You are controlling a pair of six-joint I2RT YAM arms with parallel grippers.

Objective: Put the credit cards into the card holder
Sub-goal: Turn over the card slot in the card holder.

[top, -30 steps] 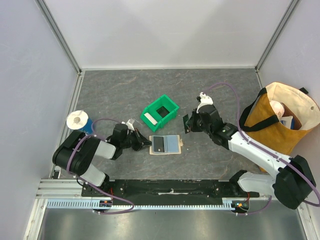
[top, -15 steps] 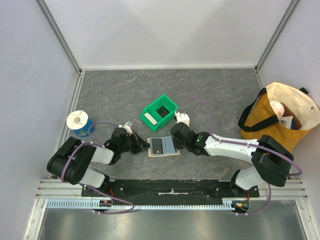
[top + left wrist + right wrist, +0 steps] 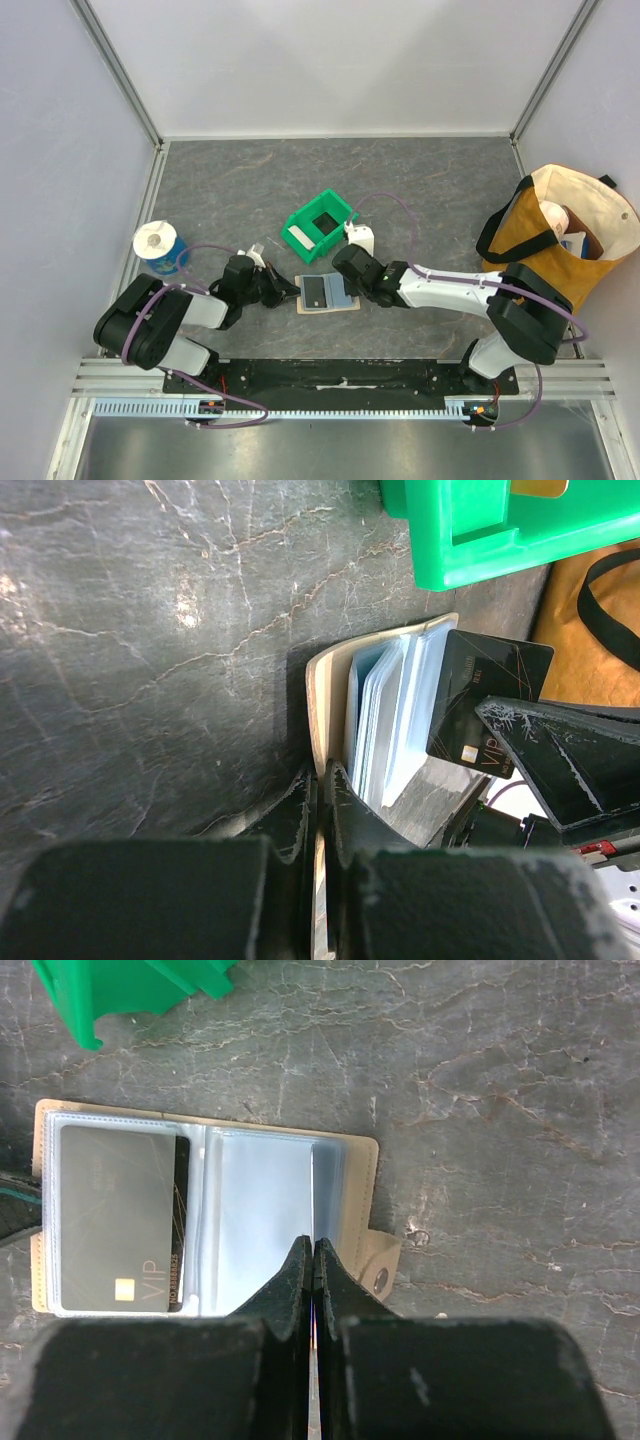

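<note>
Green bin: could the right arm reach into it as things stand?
Probably yes: the bin sits open-topped just beyond the right gripper, with nothing between them. That gripper is shut above the card holder, so it would need to lift and open first.

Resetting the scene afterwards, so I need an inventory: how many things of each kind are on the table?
Credit cards seen: at least 3 (dark cards, whitish card)
Card holder: 1
Green bin: 1
Tote bag: 1
Blue roll: 1
Total: at least 7

Right gripper (image 3: 313,1252): moved from well to the right of the card holder (image 3: 260,1200); now directly over its right-hand clear sleeves.
</note>
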